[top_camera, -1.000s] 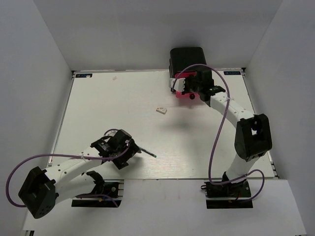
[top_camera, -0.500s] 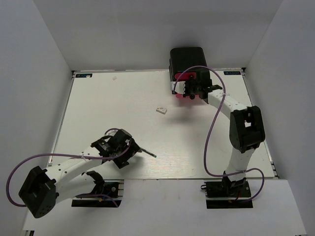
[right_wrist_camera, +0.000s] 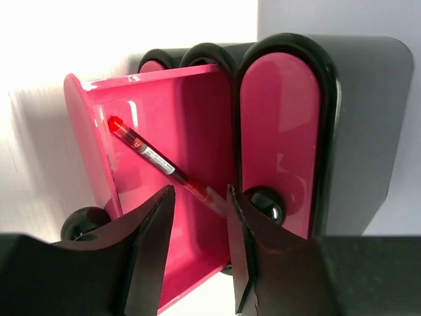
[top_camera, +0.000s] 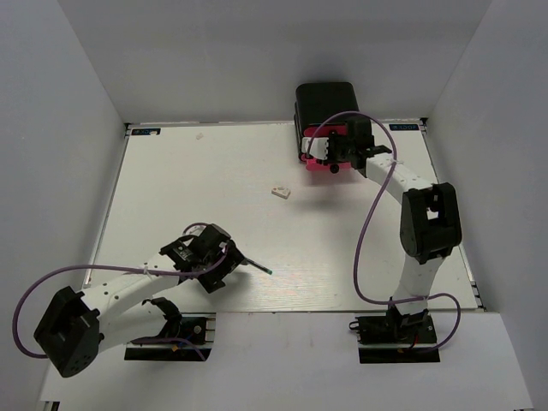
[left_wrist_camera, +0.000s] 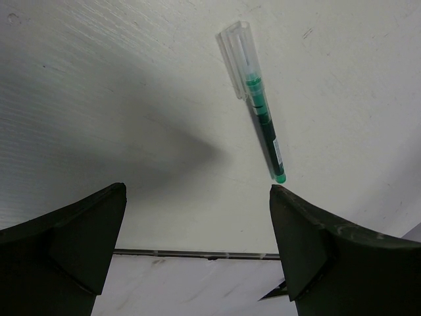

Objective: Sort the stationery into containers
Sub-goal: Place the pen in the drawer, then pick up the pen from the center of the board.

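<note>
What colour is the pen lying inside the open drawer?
The pen is red; the right wrist view shows it best.

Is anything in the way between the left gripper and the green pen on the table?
Nothing visible. The green pen lies flat on the table ahead of the left gripper, whose jaws are spread wide, with only table between them.

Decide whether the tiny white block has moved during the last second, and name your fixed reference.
No. The white block lies at the same spot on the table, just as far from the black drawer case as before.
</note>
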Controlling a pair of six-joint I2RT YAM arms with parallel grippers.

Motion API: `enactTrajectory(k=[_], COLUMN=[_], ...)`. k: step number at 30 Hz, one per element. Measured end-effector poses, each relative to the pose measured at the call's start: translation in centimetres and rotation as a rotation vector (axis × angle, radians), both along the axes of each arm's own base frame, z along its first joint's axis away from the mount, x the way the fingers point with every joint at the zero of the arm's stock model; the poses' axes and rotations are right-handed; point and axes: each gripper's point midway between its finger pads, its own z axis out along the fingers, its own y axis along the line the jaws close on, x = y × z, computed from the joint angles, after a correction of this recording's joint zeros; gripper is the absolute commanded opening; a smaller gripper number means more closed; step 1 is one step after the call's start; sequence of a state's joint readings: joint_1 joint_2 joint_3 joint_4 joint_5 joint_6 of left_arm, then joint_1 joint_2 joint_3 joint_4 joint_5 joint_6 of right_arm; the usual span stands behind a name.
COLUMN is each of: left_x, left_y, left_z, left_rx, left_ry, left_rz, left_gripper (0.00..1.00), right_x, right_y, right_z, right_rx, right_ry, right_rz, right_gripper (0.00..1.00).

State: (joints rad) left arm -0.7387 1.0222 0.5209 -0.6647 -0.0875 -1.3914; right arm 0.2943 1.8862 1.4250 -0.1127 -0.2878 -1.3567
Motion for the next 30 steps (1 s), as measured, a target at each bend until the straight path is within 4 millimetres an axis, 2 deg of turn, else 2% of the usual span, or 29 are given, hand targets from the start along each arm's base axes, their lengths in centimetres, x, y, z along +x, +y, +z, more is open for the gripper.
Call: enactTrajectory(k=[3, 5, 7, 11, 14, 16, 19, 21, 23, 24, 27, 30], left_x=[0.2, 0.3, 0.6, 1.2, 1.8, 2.0, 2.5, 2.9, 3.3, 3.3, 3.3, 3.3], left_y=[-0.2, -0.4, -0.8, -1.6, -2.3, -2.8, -3.4, -3.9, -4.2, -4.2, -4.3, -4.3], left_z=[0.0, -0.1, -0.1, -0.6, -1.1, -1.4, -1.5, -1.5, -1.7, -1.8, -2.4, -2.7], left_rx=[0.003, 0.007, 0.012, 0.039, 0.066, 0.077, 0.090, 0.094, 0.100, 0.105, 0.126, 0.140], left_ry=[0.004, 0.009, 0.015, 0.050, 0.089, 0.108, 0.131, 0.142, 0.153, 0.161, 0.192, 0.221], left_rz=[-0.001, -0.003, -0.010, -0.017, -0.019, -0.021, -0.015, -0.004, 0.006, 0.011, 0.031, 0.044], left_gripper=[0.95, 0.87, 0.80, 0.74, 0.72, 0.72, 0.74, 0.74, 0.72, 0.71, 0.60, 0.57], right_x=[-0.9, -2.6, -4.9, -10.5, -15.4, -18.6, -22.5, -24.2, -25.1, -25.4, -26.0, -26.3], right_y=[0.0, 0.0, -0.1, -0.1, 0.0, 0.3, 0.3, 0.2, 0.2, 0.1, -0.1, -0.2], right_z=[0.3, 0.9, 2.6, 7.6, 9.2, 8.5, 5.9, 4.9, 4.7, 4.7, 4.9, 5.4], right_rx=[0.030, 0.081, 0.160, 0.374, 0.530, 0.617, 0.695, 0.726, 0.752, 0.762, 0.778, 0.787], right_ry=[0.011, 0.039, 0.066, 0.096, 0.162, 0.236, 0.363, 0.414, 0.424, 0.422, 0.406, 0.387], right_rz=[0.000, -0.010, -0.035, -0.083, -0.083, -0.080, -0.098, -0.108, -0.111, -0.112, -0.106, -0.100], right_gripper=[0.39, 0.20, 0.00, 0.00, 0.00, 0.01, 0.07, 0.08, 0.09, 0.09, 0.09, 0.09])
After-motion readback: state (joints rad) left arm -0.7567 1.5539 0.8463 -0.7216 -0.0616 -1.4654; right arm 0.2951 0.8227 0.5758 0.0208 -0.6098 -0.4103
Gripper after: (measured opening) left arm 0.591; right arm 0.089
